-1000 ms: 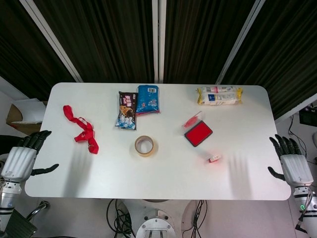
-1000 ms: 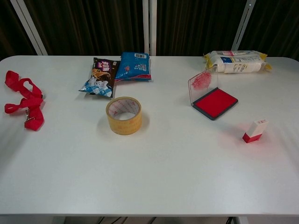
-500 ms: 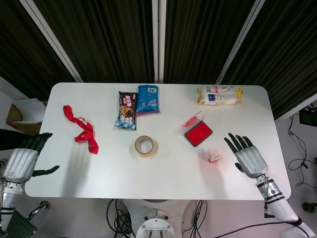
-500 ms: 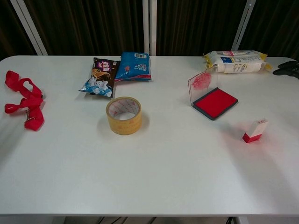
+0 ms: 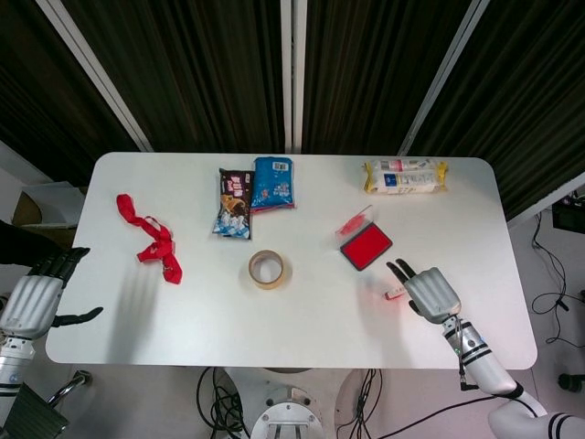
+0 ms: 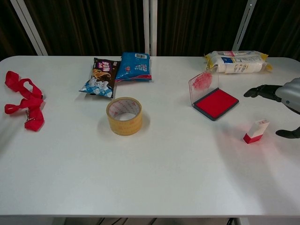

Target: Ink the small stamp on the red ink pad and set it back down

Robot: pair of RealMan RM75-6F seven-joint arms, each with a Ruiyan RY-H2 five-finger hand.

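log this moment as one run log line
phase: reach | right hand: open beside small stamp, not touching | red ink pad: lid open | left hand: idle at table edge

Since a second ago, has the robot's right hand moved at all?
Yes. The right hand has come in from the white table's right edge toward the small red-and-white stamp, fingers spread, not yet touching it.

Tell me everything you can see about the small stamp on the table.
The small stamp is a little block with a white upper body and a red base, plastic by the look of it. It stands tilted on the white table, in front of the open red ink pad. The right hand is close, not touching it.
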